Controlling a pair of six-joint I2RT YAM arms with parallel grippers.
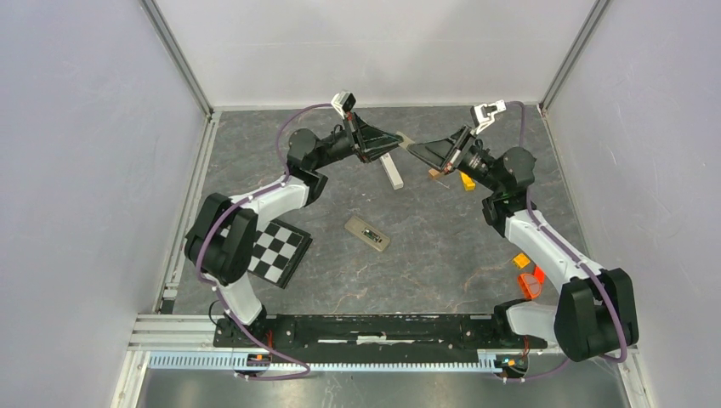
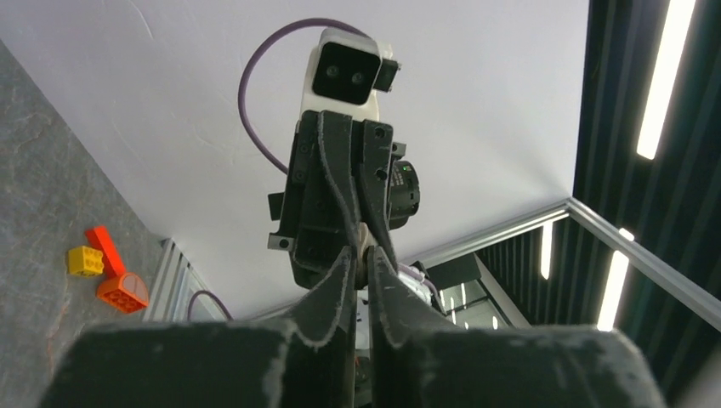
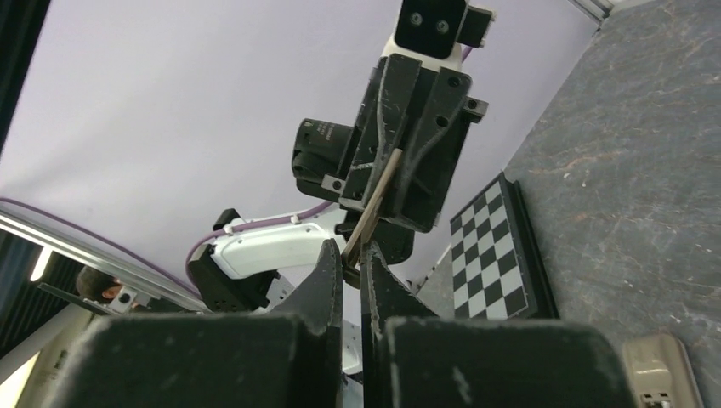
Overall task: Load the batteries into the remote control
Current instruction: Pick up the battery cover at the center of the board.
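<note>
Remote control [image 1: 379, 241] lies olive-grey back up, dark recess [image 1: 367, 231] exposed.

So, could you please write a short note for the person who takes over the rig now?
Right pincer: shut on a thin tan strip.
Left pincer: appears closed on the same strip, held up between them.
Remote control: on the table, middle, grey back up.
Batteries: too small to make out, so loaded or not is unclear.
Left to do: check the remote, load any missing.
</note>
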